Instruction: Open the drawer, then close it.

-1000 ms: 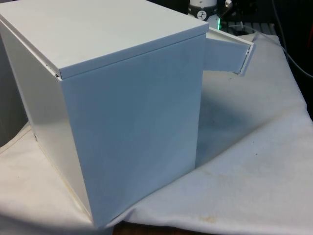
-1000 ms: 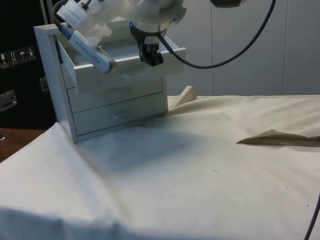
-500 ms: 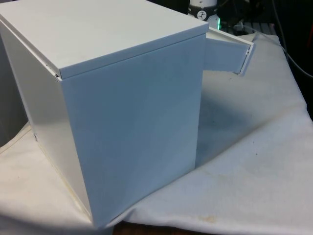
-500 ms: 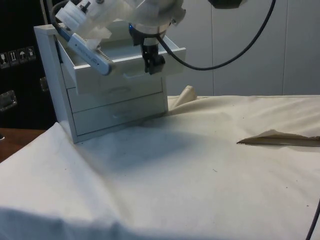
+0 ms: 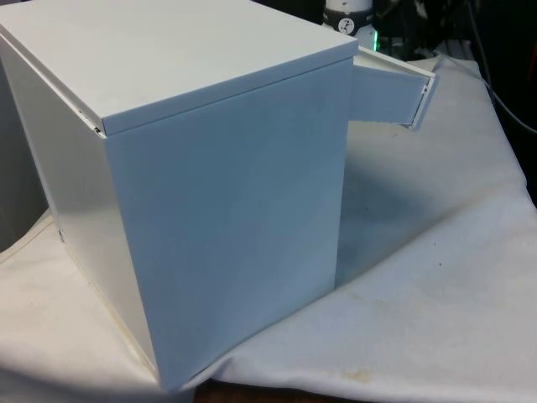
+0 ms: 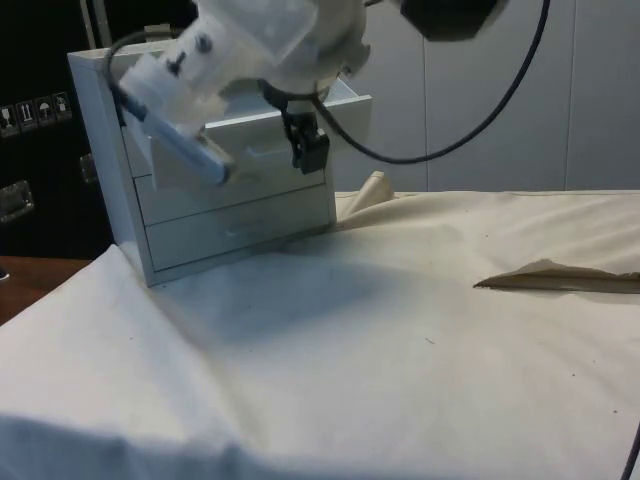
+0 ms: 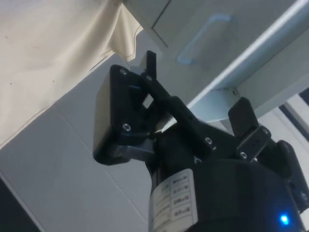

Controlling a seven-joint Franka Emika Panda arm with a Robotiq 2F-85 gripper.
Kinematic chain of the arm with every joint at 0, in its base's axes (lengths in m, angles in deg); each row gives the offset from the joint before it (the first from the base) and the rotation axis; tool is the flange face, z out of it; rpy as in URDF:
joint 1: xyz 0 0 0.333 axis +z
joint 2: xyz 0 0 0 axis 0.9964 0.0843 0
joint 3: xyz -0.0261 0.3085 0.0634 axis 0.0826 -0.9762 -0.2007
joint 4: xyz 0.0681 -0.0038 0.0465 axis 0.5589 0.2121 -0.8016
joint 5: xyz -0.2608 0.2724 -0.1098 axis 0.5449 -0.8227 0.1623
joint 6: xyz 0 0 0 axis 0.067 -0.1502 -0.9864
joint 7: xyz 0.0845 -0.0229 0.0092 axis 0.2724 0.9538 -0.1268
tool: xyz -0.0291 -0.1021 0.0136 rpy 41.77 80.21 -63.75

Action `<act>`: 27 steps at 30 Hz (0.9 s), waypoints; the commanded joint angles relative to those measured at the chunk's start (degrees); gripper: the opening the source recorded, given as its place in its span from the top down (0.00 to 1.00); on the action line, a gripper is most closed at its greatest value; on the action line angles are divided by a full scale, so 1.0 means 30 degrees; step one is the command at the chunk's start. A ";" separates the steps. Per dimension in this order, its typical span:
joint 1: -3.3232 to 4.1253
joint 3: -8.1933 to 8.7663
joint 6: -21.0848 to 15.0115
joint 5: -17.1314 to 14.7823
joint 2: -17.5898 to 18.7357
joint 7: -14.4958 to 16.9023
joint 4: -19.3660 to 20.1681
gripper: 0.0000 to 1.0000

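One drawer is out, the top one of four in the white, boxy chest of drawers (image 6: 215, 150) that stands on the cloth-covered tabletop (image 6: 400, 330) with its plain back and side turned to the front view. That top drawer (image 6: 255, 125) juts forward of the three flush fronts beneath it, and in the front view its white front panel (image 5: 394, 96) pokes out past the cabinet's far corner on the front view's right.

The black two-finger gripper (image 6: 305, 148) hangs right in front of the drawer's face, low by its bottom edge, with the white arm (image 6: 250, 50) arched over the cabinet. That placement reads as lining up for the push back in, since the opening half looks done. In the wrist view the two black fingers (image 7: 244, 116) stand spread, with the drawer's pale upper edge crossing between them, gripping nothing as far as I can judge from this angle.

The drawer itself is a shallow white tray with a smooth front and a raised bar pull fixed to it (image 7: 203, 38); the fronts below carry the same kind of pull.
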 commanded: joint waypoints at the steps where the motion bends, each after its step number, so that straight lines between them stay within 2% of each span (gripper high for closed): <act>1: -0.0019 0.0019 -0.0172 0.0076 0.0497 -0.0344 -0.0115 0.00; 9: -0.0153 0.0134 -0.1012 0.0573 0.1757 -0.1585 -0.0267 0.00; 10: -0.0095 0.0095 -0.0745 0.0344 0.1757 -0.1509 -0.0306 0.00; 11: -0.0172 0.0153 -0.1089 0.0630 0.1853 -0.1719 -0.0267 0.00; 19: -0.0191 0.0325 -0.1089 0.1432 0.1814 -0.2769 -0.0134 0.00; 20: -0.0172 0.0286 -0.0898 0.1108 0.1986 -0.2617 -0.0267 0.00; 22: -0.0210 0.0363 -0.1050 0.1757 0.1757 -0.3075 -0.0095 0.00; 27: -0.0229 0.0382 -0.1012 0.2215 0.1833 -0.3686 -0.0076 0.00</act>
